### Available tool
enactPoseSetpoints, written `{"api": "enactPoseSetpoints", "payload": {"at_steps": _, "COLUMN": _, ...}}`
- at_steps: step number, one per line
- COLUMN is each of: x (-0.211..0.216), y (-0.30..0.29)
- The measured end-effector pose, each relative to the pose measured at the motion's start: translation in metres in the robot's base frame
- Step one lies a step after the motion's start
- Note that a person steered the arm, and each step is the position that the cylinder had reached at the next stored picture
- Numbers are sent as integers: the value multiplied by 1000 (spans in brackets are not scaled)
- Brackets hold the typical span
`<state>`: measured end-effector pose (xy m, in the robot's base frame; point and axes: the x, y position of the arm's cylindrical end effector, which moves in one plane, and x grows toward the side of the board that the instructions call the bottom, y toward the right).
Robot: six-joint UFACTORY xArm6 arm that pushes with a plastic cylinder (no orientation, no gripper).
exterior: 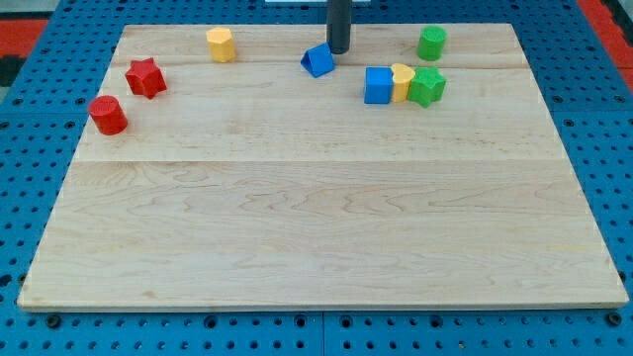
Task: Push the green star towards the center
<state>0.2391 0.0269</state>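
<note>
The green star (428, 87) sits near the view's top right, touching a yellow block (402, 82), which touches a blue cube (378, 85) on its left. My tip (338, 51) is at the view's top centre, just right of and behind a blue triangular block (317, 61), about touching it. The tip is well to the left of the green star, with the blue cube and yellow block between them.
A green cylinder (431, 43) stands above the green star. A yellow hexagonal block (221, 44) is at the top left. A red star (145, 77) and a red cylinder (108, 115) lie at the left. The wooden board (326, 227) rests on blue pegboard.
</note>
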Motion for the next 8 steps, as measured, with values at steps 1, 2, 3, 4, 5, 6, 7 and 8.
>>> {"api": "enactPoseSetpoints", "payload": {"at_steps": 1, "x": -9, "y": 31}}
{"api": "enactPoseSetpoints", "payload": {"at_steps": 2, "x": -31, "y": 82}}
{"api": "enactPoseSetpoints", "payload": {"at_steps": 3, "x": -36, "y": 105}}
{"api": "enactPoseSetpoints", "payload": {"at_steps": 4, "x": -3, "y": 122}}
{"api": "enactPoseSetpoints", "payload": {"at_steps": 5, "x": 49, "y": 112}}
{"api": "enactPoseSetpoints", "payload": {"at_steps": 6, "x": 96, "y": 105}}
{"api": "enactPoseSetpoints", "payload": {"at_steps": 7, "x": 125, "y": 93}}
{"api": "enactPoseSetpoints", "payload": {"at_steps": 8, "x": 145, "y": 74}}
